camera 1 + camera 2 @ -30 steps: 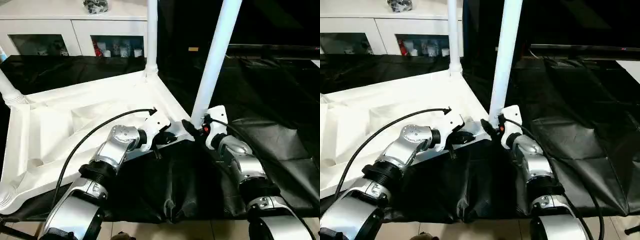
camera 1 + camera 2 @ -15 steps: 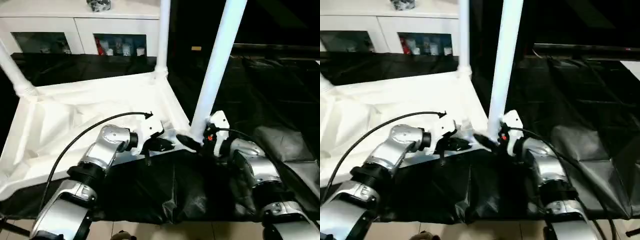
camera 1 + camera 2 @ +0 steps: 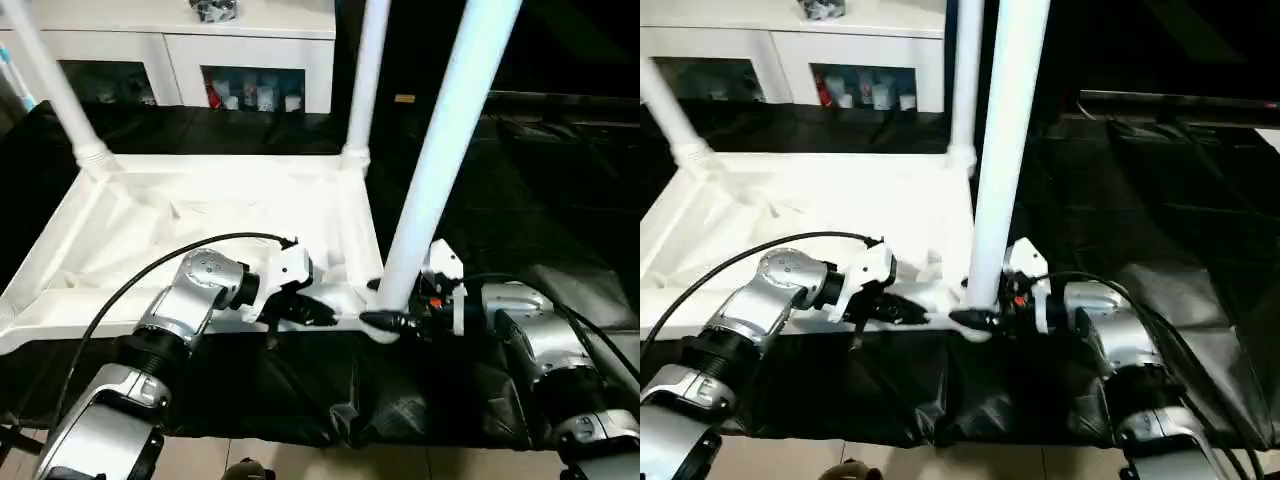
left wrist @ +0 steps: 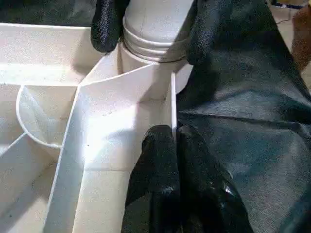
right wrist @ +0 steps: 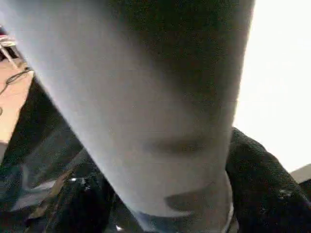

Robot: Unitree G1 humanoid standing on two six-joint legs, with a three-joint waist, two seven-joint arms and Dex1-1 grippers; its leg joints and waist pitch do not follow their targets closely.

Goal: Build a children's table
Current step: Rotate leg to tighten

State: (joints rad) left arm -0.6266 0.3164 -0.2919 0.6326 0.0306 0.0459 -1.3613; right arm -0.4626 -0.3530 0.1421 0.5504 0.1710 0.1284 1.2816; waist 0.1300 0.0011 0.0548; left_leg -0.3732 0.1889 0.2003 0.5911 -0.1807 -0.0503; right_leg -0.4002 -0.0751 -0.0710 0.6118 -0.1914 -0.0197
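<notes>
Gripping leg, right gripper level, left gripper pinching rim

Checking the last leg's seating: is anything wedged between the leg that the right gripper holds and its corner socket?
Nothing visible. The leg stands with its ringed base in the corner socket, the right gripper closed around it. The left gripper pinches the tabletop's rim beside it.

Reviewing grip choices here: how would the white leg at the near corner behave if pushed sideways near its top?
The leg looks like a stiff, probably light, smooth plastic tube. Being tall, it would likely lever hard on its corner socket, tilting the tabletop unless the left hand and right hand hold.
</notes>
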